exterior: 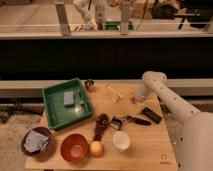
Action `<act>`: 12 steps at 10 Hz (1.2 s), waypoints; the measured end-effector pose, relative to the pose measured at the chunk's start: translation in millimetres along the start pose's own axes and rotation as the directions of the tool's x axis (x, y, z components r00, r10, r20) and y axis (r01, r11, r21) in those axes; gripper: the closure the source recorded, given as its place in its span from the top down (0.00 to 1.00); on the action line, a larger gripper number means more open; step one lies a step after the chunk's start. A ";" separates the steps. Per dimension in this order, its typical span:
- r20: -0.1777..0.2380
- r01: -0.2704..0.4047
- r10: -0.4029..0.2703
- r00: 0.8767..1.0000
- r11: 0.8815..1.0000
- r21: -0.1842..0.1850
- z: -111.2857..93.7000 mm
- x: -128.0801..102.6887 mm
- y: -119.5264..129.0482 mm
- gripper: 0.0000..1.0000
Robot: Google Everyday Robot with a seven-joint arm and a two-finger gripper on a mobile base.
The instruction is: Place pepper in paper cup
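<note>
The white paper cup (121, 141) stands upright near the table's front edge, right of centre. My gripper (135, 98) is low over the table's right back part, at the end of the white arm (165, 97) that reaches in from the right, well behind the cup. A small orange-red speck at the gripper's tip (133, 100) may be the pepper; most of it is hidden by the gripper, and I cannot tell whether it is held.
A green tray (54, 112) holding a grey sponge (69, 98) sits at the left. An orange bowl (75, 147), a round yellow-orange fruit (96, 148), a dark grape bunch (101, 125) and a dark bowl with cloth (36, 141) are at the front. Black items (151, 115) lie at the right.
</note>
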 end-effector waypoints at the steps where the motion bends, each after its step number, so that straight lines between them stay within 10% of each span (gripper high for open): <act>1: -0.009 0.010 -0.010 1.000 1.000 -0.004 2.4 1.5 -1.9 0.80; 12: -0.088 0.139 -0.140 0.986 0.990 -0.015 0.1 51.6 -34.5 0.80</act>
